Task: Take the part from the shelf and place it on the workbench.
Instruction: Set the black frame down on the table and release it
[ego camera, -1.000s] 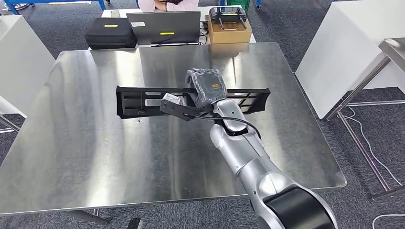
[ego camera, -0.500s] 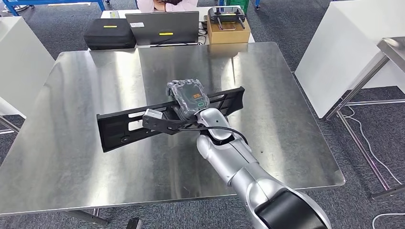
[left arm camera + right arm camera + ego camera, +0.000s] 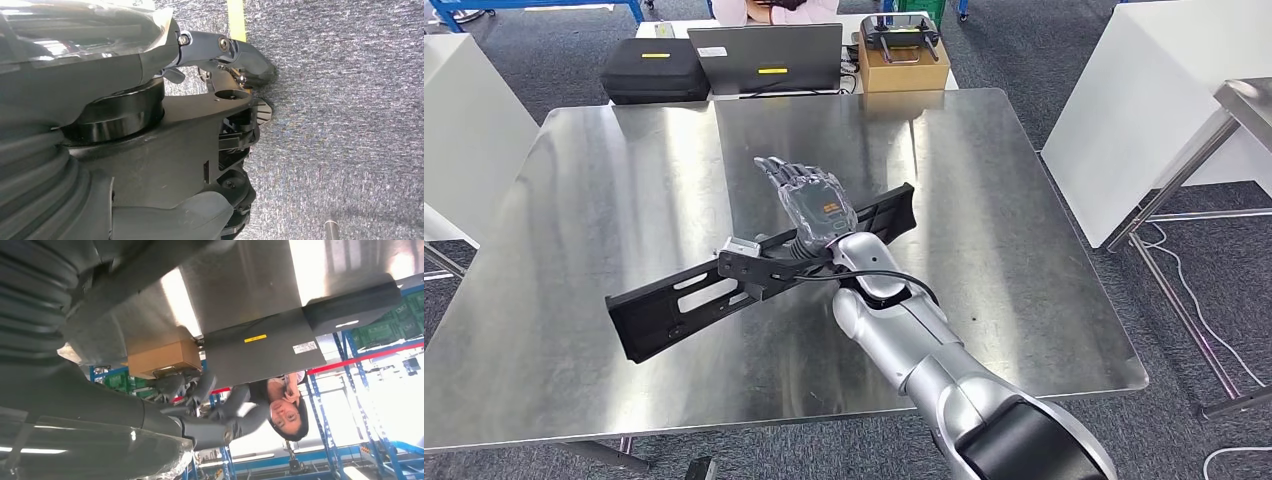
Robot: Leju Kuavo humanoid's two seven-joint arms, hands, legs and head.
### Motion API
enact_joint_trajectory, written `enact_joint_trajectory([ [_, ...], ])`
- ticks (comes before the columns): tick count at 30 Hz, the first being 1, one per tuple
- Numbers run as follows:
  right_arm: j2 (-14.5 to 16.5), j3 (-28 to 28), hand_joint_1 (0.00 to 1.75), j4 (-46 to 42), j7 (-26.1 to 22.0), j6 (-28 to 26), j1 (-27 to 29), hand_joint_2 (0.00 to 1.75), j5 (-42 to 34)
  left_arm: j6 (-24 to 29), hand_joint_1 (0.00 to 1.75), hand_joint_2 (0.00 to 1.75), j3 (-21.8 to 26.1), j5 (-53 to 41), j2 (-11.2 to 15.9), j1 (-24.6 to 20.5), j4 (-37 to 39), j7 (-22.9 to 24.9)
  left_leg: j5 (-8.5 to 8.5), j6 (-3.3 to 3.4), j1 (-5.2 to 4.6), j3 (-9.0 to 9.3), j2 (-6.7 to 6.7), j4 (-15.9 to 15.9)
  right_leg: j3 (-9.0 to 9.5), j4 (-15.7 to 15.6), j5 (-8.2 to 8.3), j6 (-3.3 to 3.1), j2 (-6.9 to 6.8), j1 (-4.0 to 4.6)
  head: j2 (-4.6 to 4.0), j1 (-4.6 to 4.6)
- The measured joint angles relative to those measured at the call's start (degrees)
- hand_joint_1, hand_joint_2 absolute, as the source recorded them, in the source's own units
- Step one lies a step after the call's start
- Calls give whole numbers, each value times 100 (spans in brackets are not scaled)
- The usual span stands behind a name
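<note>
The part [image 3: 674, 305], a long black slotted bar, lies slantwise on the steel workbench [image 3: 1024, 250], one end near the front left and the other toward the middle. My right hand [image 3: 814, 200] is over the bar's far half with its fingers stretched out flat and nothing gripped; whether the palm still touches the bar is hidden. In the right wrist view the right hand [image 3: 200, 405] has its fingers spread apart over the tabletop. My left hand [image 3: 150, 150] hangs over grey carpet and holds nothing.
Along the table's far edge stand a black case [image 3: 656, 68], a laptop [image 3: 769, 55] and a cardboard box [image 3: 906, 65] with a black object on top. A person [image 3: 774, 10] sits behind them. White panels [image 3: 1144, 110] flank the table; cables lie on the floor at right.
The bar has swung from crosswise to slanted, its left end coming nearer the front edge. My right hand's fingers have uncurled from around the bar and now lie straight.
</note>
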Motion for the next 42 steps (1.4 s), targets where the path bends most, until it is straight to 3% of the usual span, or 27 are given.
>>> enact_joint_trajectory([
  [22, -80, -10, 0, 150, -14, 2, -6, 0, -14, -16, 0, 175, 86, 3, 29, 7, 0, 72, 0, 0, 0, 1, 0, 0, 0, 0, 0, 0, 0, 0, 0, -1],
  [42, -680, -387, 0, 226, 473, 2, -300, 0, 255, -93, 0, 175, 99, -6, 85, 57, 0, 77, 0, 1, -4, 3, 0, 1, 0, -1, 0, 1, 0, -4, 0, -2],
])
